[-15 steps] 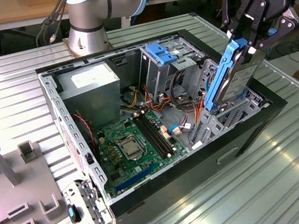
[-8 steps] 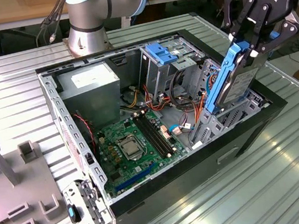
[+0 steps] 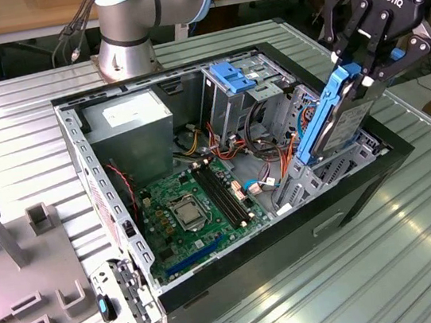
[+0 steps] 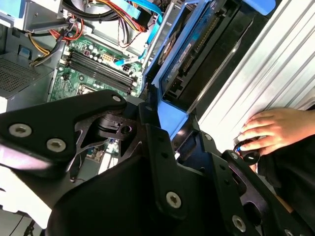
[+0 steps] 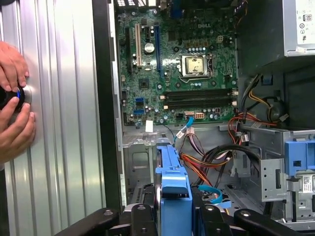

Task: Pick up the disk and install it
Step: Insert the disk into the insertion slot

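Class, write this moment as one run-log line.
gripper: shut on disk | disk: tilted, lower end inside computer case | install: not seated

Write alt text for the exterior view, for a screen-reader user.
The pincer grips the blue-framed disk, tilted, its lower end at the drive cage in the open case on the exterior view's right. The motherboard lies exposed inside; the case rests on a ribbed metal table.

White lettering on tool (image 3: 364, 75) body; printed label on power supply (image 3: 129, 129), illegible.

Ribbed table (image 3: 422, 261): computer case (image 3: 291, 241), perhaps fixtures (image 3: 22, 273)
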Motion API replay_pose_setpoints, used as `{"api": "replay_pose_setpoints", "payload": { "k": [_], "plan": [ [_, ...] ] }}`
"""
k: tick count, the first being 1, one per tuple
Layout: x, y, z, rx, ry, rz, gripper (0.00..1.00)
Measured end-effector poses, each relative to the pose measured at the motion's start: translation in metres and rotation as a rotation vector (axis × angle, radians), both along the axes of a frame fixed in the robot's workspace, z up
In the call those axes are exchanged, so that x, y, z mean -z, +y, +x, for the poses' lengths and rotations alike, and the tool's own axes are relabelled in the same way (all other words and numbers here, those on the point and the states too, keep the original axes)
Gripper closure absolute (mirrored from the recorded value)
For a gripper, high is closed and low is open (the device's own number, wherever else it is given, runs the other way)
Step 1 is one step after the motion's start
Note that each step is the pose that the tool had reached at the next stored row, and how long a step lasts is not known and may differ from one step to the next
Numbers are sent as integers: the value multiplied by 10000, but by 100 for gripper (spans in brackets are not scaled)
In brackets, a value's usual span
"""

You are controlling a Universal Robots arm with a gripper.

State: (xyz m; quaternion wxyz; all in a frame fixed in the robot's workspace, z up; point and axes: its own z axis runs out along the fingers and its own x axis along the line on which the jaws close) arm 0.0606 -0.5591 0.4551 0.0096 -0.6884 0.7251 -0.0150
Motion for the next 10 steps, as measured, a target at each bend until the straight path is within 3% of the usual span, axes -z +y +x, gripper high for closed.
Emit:
{"api": "replay_pose_setpoints", "payload": {
  "k": [5,7,10],
  "plan": [
    [58,-6,1,0,26,1,64],
    [199,-17,3,0,31,1,64],
    [219,-19,3,-1,31,1,64]
  ]
}}
